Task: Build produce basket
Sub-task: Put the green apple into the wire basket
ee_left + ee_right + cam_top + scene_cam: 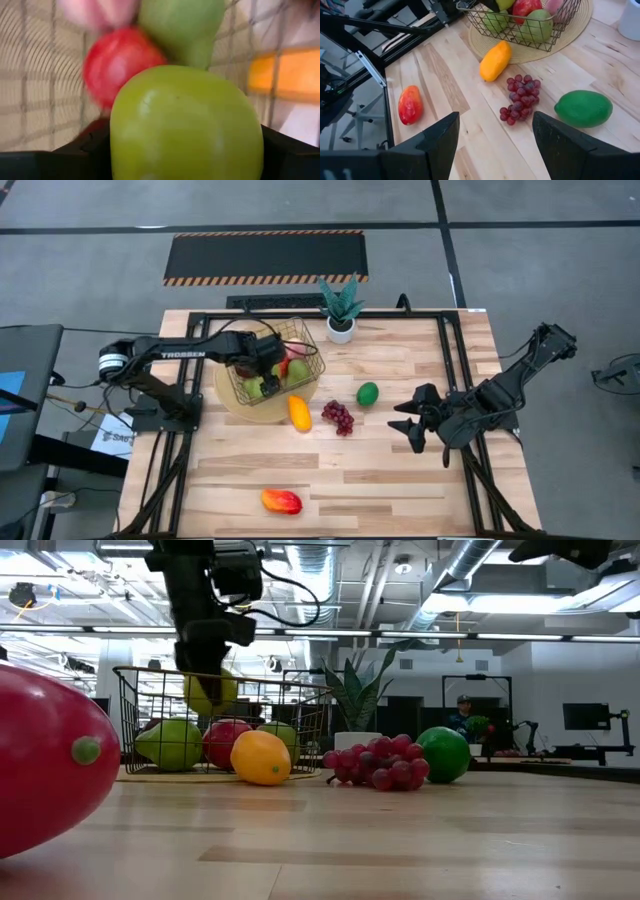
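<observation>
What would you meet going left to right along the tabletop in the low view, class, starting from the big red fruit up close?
Red-orange mango → basket → yellow-orange mango → purple grapes → green lime.

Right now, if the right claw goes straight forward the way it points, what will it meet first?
Probably the purple grapes, which lie on the table centred ahead of the open right claw. The green lime sits just to one side; depth is hard to judge.
</observation>
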